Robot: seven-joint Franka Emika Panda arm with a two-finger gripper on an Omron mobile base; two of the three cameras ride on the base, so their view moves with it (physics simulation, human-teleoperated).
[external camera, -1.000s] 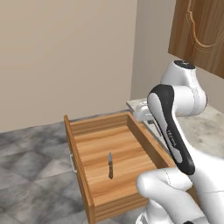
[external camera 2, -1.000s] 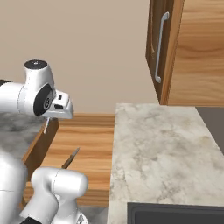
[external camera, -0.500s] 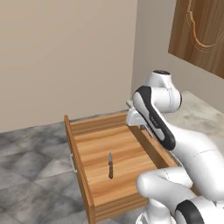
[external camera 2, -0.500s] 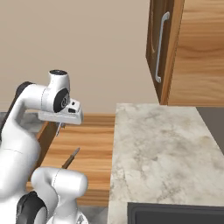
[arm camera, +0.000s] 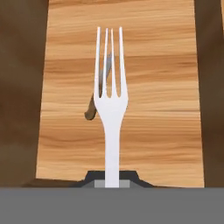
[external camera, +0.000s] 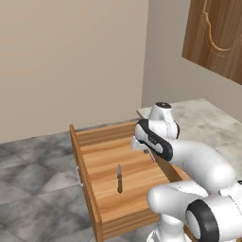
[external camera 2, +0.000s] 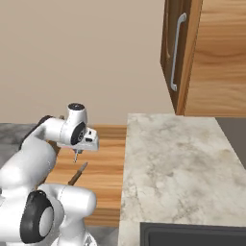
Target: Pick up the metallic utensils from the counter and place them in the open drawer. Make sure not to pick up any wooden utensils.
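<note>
The wooden drawer [external camera: 101, 198] stands pulled out to the left of the marbled counter [external camera: 208, 124] [external camera 2: 178, 158]. A knife with a brown handle lies on its plank bottom [arm camera: 166, 109]. My gripper [external camera: 149, 154] [external camera 2: 75, 153] [arm camera: 112, 178] hangs over the drawer's right half, shut on the handle of a white fork [arm camera: 110, 100]. The fork's tines lie level over the drawer bottom, just above the knife. The wooden utensils are out of view.
Grey tiled floor [external camera: 28, 170] lies left of the drawer. A wooden wall cabinet with a metal handle [external camera 2: 175, 53] hangs above the counter. A dark recessed panel [external camera 2: 192, 234] sits at the counter's near edge.
My arm has swung from up beside the counter down and left over the open drawer, carrying the fork. The knife and drawer have not moved.
</note>
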